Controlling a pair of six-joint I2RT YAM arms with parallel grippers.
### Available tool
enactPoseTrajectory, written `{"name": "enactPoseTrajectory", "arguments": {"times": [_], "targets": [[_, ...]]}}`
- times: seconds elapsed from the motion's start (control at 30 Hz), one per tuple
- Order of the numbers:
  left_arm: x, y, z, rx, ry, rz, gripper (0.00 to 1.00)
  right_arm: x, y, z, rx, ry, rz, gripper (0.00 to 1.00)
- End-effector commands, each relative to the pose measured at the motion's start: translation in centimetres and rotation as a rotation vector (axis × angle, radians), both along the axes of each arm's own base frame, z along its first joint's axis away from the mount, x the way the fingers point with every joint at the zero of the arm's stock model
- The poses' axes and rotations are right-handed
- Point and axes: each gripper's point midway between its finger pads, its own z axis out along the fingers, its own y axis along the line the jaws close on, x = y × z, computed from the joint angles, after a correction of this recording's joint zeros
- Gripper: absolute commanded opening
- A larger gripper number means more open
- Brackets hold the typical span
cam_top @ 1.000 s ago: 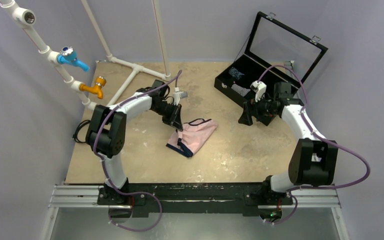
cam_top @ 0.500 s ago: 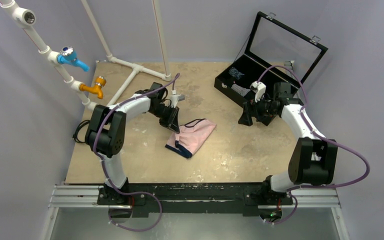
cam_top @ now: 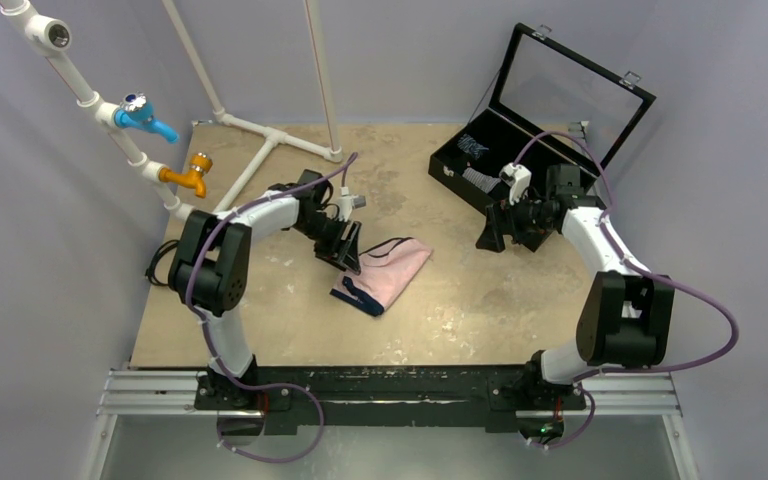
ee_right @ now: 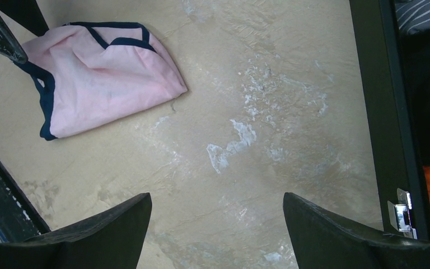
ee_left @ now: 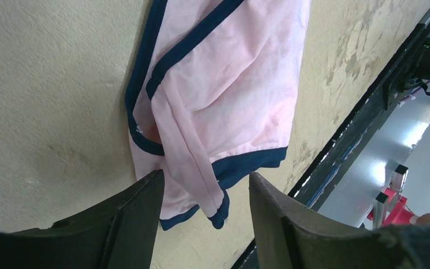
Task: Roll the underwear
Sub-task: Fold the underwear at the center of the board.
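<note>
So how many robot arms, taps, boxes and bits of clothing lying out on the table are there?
Robot arms: 2, left arm and right arm
Taps: 2, blue tap and orange tap
Boxes: 1, open black case
Clothing out on the table: 1, pink underwear
Total: 6

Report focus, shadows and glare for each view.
Top view: even, soft light, all sharp; the underwear casts barely a shadow. Left wrist view: the cloth is sharp, the dark left fingers are soft-edged, and the background beyond the table is washed out. Right wrist view: the table is sharp, the right fingers near-black and without detail.
</note>
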Motion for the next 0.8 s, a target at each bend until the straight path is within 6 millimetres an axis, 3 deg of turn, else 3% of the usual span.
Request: {"name": "enactPoseTrajectory", "arguments": {"times": [0.0, 0.17, 0.3, 0.57, 0.77], "targets": [[-0.8, 0.5, 1.5, -0.016, -0.029, -0.032, 0.56, 0.9, 0.3, 1.6, 0.022, -0.050, 0.024, 0.88], [-2.1, 1.0, 1.3, -0.013, -0.002, -0.057, 0.51, 1.0, 0.2, 1.4, 0.021, -0.045, 0.023, 0.88], [-2.3, 0.8, 1.1, -0.024, 0.025, -0.066, 0.40, 0.9, 0.2, 1.4, 0.023, -0.039, 0.023, 0.88], [-3.0, 0.8, 1.2, -0.026, 0.074, -0.082, 0.01, 0.9, 0.3, 1.5, 0.023, -0.048, 0.026, 0.88], [-4.2, 1.2, 2.6, -0.019, 0.109, -0.107, 0.00, 1.0, 0.4, 1.4, 0.027, -0.045, 0.027, 0.88]]}}
